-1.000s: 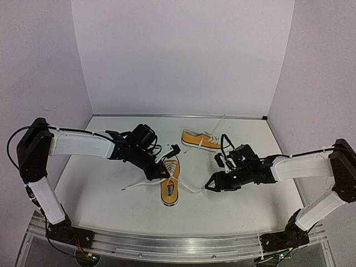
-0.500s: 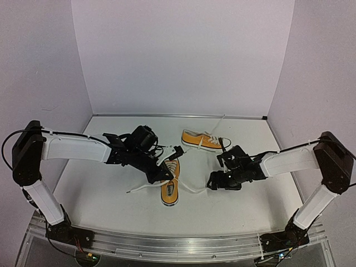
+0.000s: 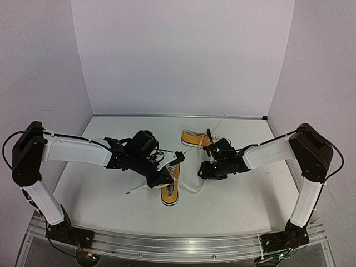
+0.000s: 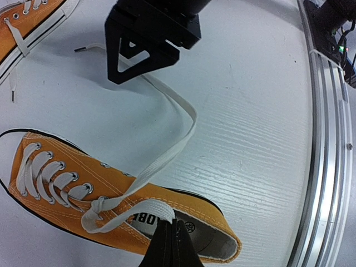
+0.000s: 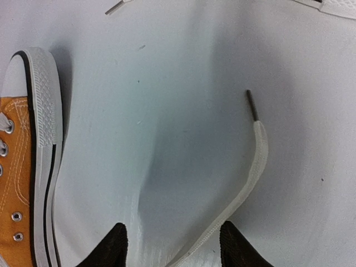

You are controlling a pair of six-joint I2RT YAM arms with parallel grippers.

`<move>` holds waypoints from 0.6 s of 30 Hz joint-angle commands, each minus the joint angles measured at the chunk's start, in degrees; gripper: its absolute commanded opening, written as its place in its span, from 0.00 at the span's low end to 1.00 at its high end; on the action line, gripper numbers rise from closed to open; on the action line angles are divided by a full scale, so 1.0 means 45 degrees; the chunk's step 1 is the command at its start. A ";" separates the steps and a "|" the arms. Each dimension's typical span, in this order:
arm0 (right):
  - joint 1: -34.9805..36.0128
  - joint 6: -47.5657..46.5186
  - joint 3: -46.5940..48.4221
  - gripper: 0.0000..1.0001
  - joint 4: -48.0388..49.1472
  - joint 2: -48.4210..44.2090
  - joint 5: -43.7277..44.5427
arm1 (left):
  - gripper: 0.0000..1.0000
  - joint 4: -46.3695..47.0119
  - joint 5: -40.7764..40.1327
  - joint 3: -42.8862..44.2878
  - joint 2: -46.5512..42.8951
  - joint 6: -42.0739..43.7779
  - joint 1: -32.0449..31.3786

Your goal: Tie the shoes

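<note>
One of the shoes (image 3: pixel 169 189), an orange sneaker, lies mid-table. In the left wrist view the same shoe (image 4: pixel 197 213) lies on the table under the camera. My left gripper (image 4: pixel 175 222) is shut on a loop of its white lace (image 4: pixel 167 161) just above the heel opening, and the same gripper (image 3: pixel 167 173) shows from above. The lace's free end (image 5: pixel 258 150) lies flat on the table. My right gripper (image 5: pixel 175 247) hovers over it, open, with the lace running between the fingers unclamped. From above, that gripper (image 3: pixel 204 169) sits right of the shoe. The second shoe (image 3: pixel 199 139) rests farther back.
White walls close in the back and both sides. An aluminium rail (image 3: pixel 178 245) runs along the near edge. A lace from the far shoe trails toward the back wall (image 3: pixel 221 119). Another lace tip (image 3: pixel 133 190) lies left of the near shoe.
My right gripper has travelled left across the table, ending close beside the near shoe. My left gripper shifted slightly right, still holding the lace.
</note>
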 commanded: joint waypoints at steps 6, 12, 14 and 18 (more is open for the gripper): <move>-0.0079 -0.0338 0.0182 0.03 -0.1083 0.1195 -0.0306 | 0.00 0.0714 -0.1325 -0.0432 -0.0337 0.2020 -0.0662; -0.0125 -0.0763 0.1004 0.00 -0.1115 0.0268 -0.0746 | 0.00 0.0672 -0.2704 -0.0252 -0.0452 0.3177 -0.1318; -0.0126 -0.0966 0.1278 0.00 -0.1198 -0.0016 -0.0919 | 0.00 0.0751 -0.2969 -0.0187 -0.0616 0.3461 -0.1451; -0.0136 -0.1327 0.1750 0.00 -0.1387 -0.0466 -0.1174 | 0.00 0.0934 -0.3423 -0.0241 -0.0974 0.4165 -0.1509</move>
